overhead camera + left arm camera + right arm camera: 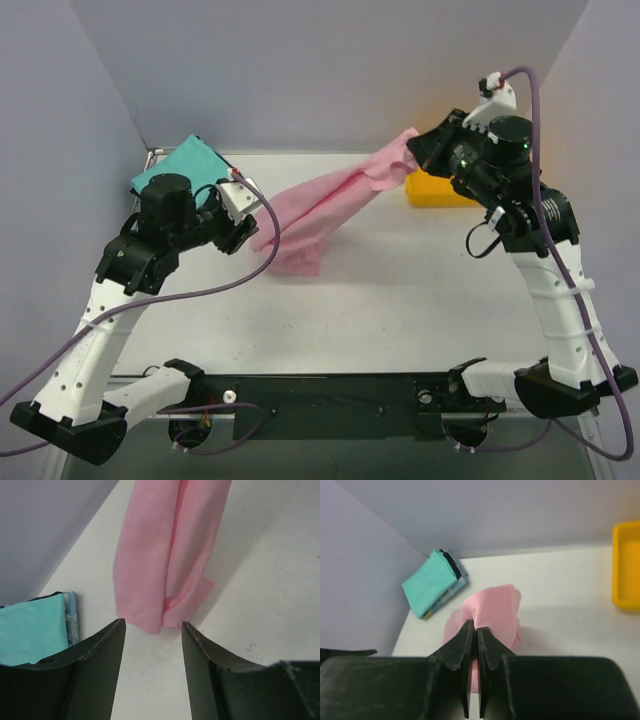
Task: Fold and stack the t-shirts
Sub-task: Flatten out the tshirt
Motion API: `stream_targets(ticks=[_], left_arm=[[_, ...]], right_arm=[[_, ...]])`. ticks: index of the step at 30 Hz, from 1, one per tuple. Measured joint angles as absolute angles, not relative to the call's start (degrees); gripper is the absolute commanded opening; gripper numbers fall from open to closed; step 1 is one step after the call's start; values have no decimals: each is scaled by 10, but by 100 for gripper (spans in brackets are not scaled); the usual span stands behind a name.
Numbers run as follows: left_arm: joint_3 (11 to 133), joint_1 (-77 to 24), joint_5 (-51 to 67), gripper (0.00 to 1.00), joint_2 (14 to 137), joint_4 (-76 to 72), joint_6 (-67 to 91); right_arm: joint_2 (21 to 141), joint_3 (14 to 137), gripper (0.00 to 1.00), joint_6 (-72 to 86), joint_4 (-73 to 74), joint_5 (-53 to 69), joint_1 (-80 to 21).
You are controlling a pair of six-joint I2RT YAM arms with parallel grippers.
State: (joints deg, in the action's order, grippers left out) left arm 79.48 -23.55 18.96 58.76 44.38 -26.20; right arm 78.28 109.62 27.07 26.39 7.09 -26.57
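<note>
While our right gripper [474, 630] pinches the pink t-shirt [325, 205] by its raised end, our left gripper [152, 624] stands partly open and empty by its bunched lower end.

This is a robotics lab test cell. A white-and-black jointed left robot arm [100, 320] and its twin right robot arm [560, 300] are bolted to a black metal base rail [330, 405] at the edge of a plain white tabletop [420, 310], and both trail purple cables [540, 130]. Bare pale lilac-grey panel walls [300, 70] box it in. The things at hand are plain: a light pink cloth t-shirt [320, 205], a folded teal-green cloth t-shirt [190, 160] and a yellow plastic tray [435, 190].
</note>
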Motion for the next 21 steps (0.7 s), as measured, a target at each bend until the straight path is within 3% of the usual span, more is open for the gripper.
stream_targets(ticks=[6,12,17,21], left_arm=[[732,-241,196,59,656,419,-284],[661,-255,192,59,762,392,-354],[667,-242,183,56,849,375,-454],[753,-193,202,55,981,360,-521]], right_arm=[[658,813,0,301,223,83,-155],[684,590,0,290,201,145,-83],[716,509,0,269,204,187,-43],[722,505,0,253,192,206,-33]])
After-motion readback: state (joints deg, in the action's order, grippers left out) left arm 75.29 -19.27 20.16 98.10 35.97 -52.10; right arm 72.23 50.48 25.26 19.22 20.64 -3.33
